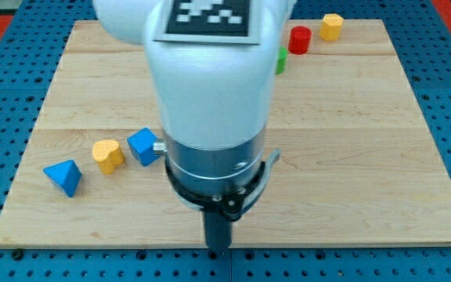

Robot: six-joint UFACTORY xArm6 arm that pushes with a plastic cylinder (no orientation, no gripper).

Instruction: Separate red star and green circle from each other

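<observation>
A sliver of a green block [281, 60] shows at the right edge of my arm near the view's top; its shape cannot be made out. A red cylinder-like block [300, 39] stands just up and right of it, a small gap apart. No red star shows; my arm's white body hides the top middle of the board. My tip [218, 250] is at the board's bottom edge, in the middle, far below the green and red blocks and touching no block.
A yellow block [332, 27] sits right of the red one at the top. At the left lie a blue cube [143, 146], a yellow heart [108, 156] and a blue triangle [63, 177]. The wooden board [366, 157] lies on a blue surface.
</observation>
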